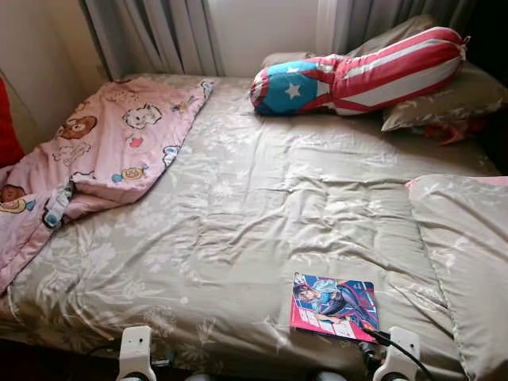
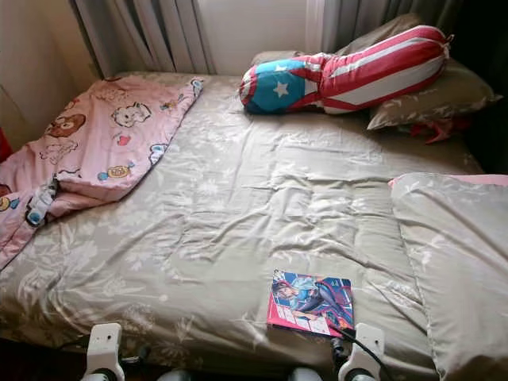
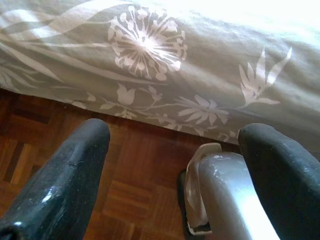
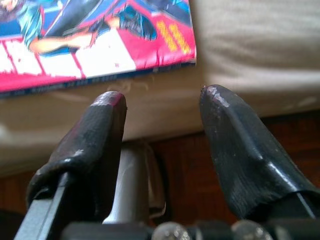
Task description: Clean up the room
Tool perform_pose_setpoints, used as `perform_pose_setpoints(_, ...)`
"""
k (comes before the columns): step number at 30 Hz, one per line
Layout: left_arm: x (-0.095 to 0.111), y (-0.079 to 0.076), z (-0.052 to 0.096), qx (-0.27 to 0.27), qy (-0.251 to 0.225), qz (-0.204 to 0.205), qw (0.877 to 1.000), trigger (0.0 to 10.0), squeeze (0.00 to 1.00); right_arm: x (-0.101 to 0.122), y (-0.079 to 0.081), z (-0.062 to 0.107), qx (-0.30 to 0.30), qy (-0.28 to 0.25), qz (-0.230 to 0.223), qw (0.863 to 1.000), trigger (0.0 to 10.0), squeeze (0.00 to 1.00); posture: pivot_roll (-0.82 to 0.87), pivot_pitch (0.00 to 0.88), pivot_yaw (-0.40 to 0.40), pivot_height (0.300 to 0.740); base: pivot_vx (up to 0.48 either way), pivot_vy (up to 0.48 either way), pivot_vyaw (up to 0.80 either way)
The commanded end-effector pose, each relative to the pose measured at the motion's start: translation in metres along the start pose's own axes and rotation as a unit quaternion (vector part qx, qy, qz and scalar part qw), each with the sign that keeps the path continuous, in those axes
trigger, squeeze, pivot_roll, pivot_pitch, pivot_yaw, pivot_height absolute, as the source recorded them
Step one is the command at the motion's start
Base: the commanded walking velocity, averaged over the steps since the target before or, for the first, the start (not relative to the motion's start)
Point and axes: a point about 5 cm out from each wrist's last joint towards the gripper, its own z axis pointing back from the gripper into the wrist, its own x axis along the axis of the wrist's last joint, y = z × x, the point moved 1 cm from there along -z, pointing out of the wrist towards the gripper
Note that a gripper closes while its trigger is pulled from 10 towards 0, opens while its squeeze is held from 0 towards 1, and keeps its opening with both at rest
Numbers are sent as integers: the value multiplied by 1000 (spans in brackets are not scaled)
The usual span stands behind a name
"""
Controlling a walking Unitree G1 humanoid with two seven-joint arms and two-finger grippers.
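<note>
A comic magazine [image 1: 333,305] with a pink and blue cover lies flat on the grey floral duvet [image 1: 262,206], near the bed's front edge on the right. My right gripper [image 4: 162,97] is open just short of the magazine [image 4: 95,40], low at the bed's edge, with nothing between its fingers. My right wrist [image 1: 397,357] sits right below the magazine. A pink cartoon-bear blanket [image 1: 111,143] is spread over the bed's left side. My left gripper [image 3: 175,135] is open and empty, facing the duvet's hanging edge [image 3: 150,60] above the floor.
A star-and-stripes bolster [image 1: 357,75] and a grey pillow [image 1: 452,99] lie at the head of the bed. A folded grey blanket [image 1: 464,254] is on the right side. Curtains [image 1: 151,36] hang behind. Parquet floor [image 3: 135,190] runs under the bed's front edge.
</note>
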Motion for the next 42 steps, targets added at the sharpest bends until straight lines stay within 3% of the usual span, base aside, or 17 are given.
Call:
perform_pose_setpoints(1, 1, 3, -1, 7, 7, 3, 1000, 10000, 0, -5, -1, 1, 0, 15, 4, 1000, 10000, 0, -99, 0, 7, 706, 0, 0, 0)
perform_pose_setpoints(3, -2, 5, 0, 10, 15, 3, 1000, 10000, 0, -9, 0, 1, 9, 30, 29, 999, 10000, 0, -99, 0, 7, 721, 0, 0, 0)
perform_pose_setpoints(6, -2, 4, -1, 13, 23, 4, 1000, 10000, 0, -11, -4, 2, 0, 39, 20, 999, 10000, 0, -112, 0, 13, 740, 0, 0, 0)
perform_pose_setpoints(19, 9, -8, -6, 10, 22, -1, 1000, 10000, 0, 3, -8, -2, -5, 29, 18, 999, 10000, 0, -135, 0, 1, 740, 0, 0, 0)
perform_pose_setpoints(26, 4, -7, -5, 13, 32, -1, 999, 10000, 0, -1, -11, -1, -14, 41, 28, 999, 10000, 0, -140, 0, -2, 740, 0, 0, 0)
perform_pose_setpoints(31, -1, -4, -3, 19, 39, -2, 999, 10000, 0, -6, -11, 1, -12, 45, 29, 998, 10000, 0, -113, 0, -9, 740, 0, 337, 0)
perform_pose_setpoints(36, -4, -5, -2, -1, 41, -41, 998, 10000, 0, -7, -9, 0, -18, 49, 35, 998, 10000, 0, -110, 0, 24, 740, 0, 353, 0)
perform_pose_setpoints(39, -6, -4, -1, 0, 42, -41, 998, 10000, 0, -5, -7, 0, -17, 45, 30, 998, 10000, 0, -108, 0, 25, 740, 0, 386, 0)
perform_pose_setpoints(42, -8, -2, 0, 4, 44, -40, 998, 10000, 0, -11, -4, 1, -1, 51, 55, 997, 10000, 0, -103, 0, 21, 740, 0, 386, 0)
